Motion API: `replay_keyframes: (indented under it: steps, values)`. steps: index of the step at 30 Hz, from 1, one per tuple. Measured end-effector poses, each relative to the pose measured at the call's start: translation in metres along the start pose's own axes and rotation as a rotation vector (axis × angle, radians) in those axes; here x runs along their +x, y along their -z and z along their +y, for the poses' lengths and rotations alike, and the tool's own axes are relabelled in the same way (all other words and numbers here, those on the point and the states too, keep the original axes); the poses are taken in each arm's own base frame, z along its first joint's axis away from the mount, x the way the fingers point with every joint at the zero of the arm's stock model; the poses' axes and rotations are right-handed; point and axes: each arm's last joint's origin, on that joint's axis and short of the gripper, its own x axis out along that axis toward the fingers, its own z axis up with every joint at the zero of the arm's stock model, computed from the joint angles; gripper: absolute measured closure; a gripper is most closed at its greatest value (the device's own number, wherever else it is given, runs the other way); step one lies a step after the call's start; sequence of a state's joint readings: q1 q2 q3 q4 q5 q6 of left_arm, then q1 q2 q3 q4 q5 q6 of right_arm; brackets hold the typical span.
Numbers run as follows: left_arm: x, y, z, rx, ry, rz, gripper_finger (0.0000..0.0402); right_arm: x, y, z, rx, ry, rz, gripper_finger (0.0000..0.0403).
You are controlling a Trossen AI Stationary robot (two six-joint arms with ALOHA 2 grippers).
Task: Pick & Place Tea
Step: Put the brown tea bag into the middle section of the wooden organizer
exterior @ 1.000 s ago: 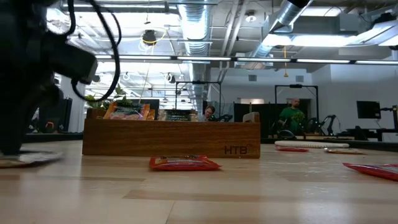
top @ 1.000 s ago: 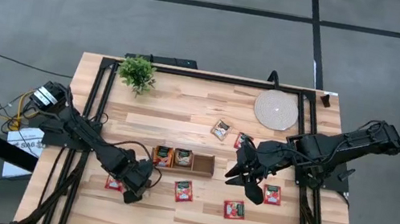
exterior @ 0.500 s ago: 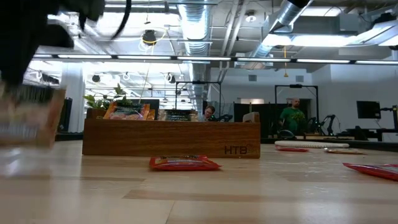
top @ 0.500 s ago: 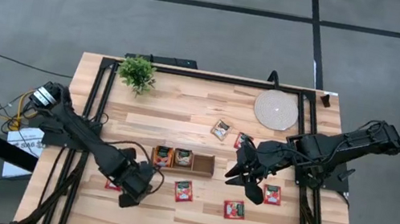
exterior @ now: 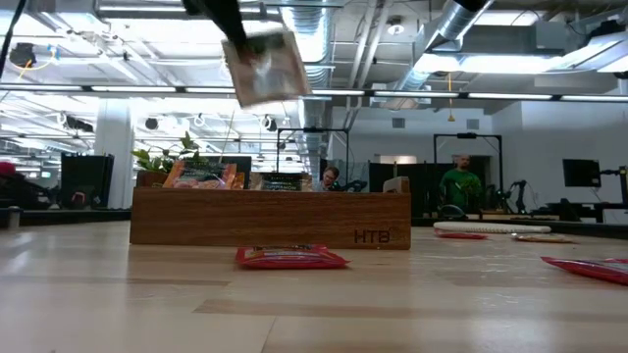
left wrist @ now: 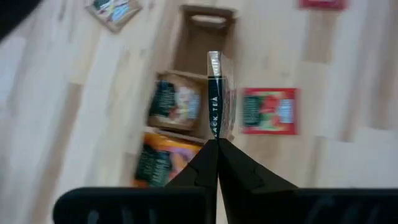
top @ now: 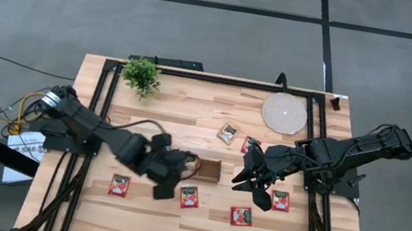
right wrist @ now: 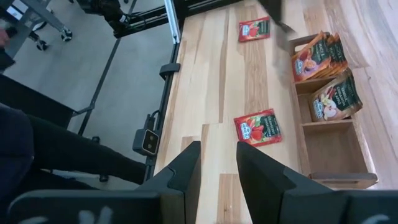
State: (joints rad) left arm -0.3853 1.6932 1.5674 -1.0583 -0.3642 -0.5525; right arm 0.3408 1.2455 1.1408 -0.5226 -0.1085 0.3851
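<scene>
High view: the left gripper [top: 172, 179] hangs over the tray [top: 209, 169]; the right gripper [top: 249, 181] waits nearby, fingers parted, holding nothing.

Low view: a sachet [exterior: 265, 67] hangs high above the tray.

Left wrist view: the fingers are clenched on that sachet, edge-on, over 2 filled compartments.

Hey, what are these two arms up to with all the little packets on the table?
They are sorting tea sachets into a wooden tray. The left end effector is pinched shut on one sachet, held on edge above the tray, where two compartments already hold sachets and the end one is empty. The right end effector hovers with nothing in it over loose red sachets on the table.
</scene>
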Motion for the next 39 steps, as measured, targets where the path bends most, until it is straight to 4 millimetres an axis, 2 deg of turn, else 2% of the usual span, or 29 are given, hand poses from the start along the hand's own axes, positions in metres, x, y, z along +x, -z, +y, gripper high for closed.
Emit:
replay_keyframes:
  steps: [5, 10, 20, 29, 39]
  values:
    - [0.034, -0.011, 0.013, 0.064, -0.041, 0.078, 0.0401, 0.000, 0.000, 0.000, 0.000, 0.000, 0.000, 0.0306]
    - [0.052, -0.019, 0.021, 0.091, -0.009, 0.109, 0.0401, 0.000, 0.000, 0.000, 0.000, 0.000, 0.001, 0.0306]
    - [0.059, -0.026, 0.038, 0.091, 0.052, 0.150, 0.0401, 0.000, 0.000, 0.000, 0.000, 0.000, 0.000, 0.0306]
    - [0.059, -0.024, 0.042, 0.118, 0.065, 0.193, 0.0401, 0.000, 0.000, 0.000, 0.000, 0.000, 0.000, 0.0306]
    - [0.080, -0.023, 0.036, 0.155, 0.073, 0.232, 0.0401, 0.000, 0.000, 0.000, -0.001, 0.000, 0.000, 0.0306]
